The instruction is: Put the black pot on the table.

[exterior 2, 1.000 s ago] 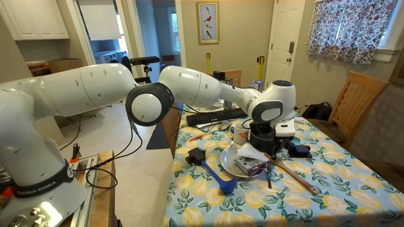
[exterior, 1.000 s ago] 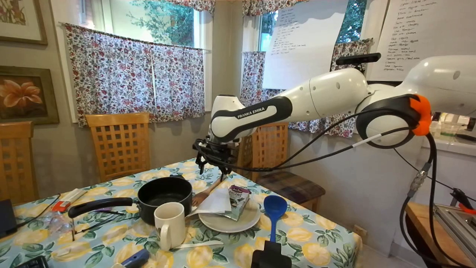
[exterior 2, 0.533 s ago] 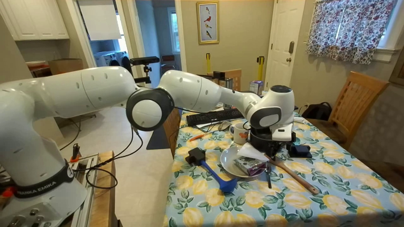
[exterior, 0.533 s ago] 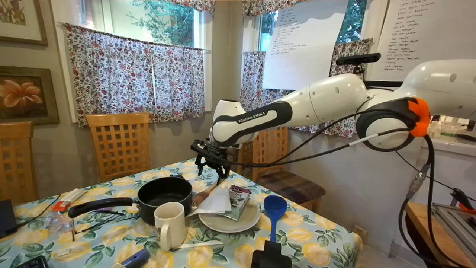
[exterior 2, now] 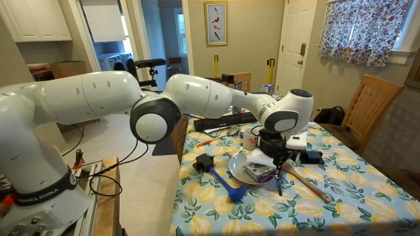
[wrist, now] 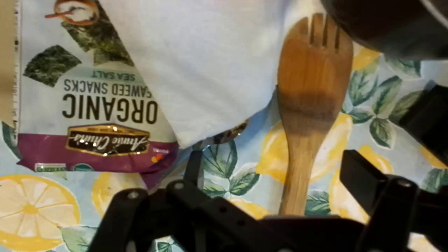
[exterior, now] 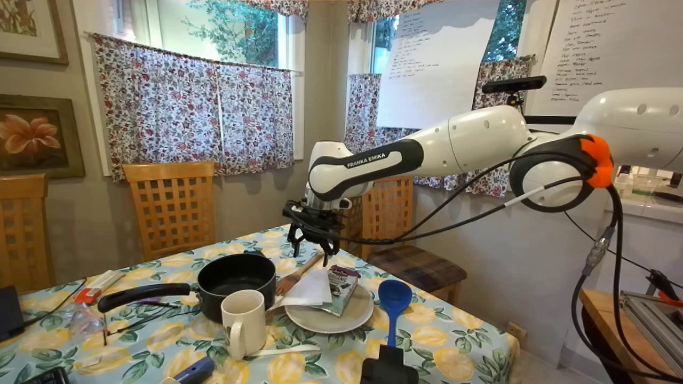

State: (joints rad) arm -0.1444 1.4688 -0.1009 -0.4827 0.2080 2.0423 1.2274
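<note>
While extended above the wooden fork (wrist: pixel 308 112), holds the gripper (exterior: pixel 311 258) spread wide, near the long-handled black saucepan (exterior: pixel 236 285) set upright on the cloth-covered desk (exterior: pixel 456 362).

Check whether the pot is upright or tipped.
Upright. In an exterior view, the pot stands on the table, its open mouth facing up.

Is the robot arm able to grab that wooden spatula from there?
Probably yes: the gripper hangs open above the wooden spatula, and the handle shows between its jaws with nothing visible lying across it.
</note>
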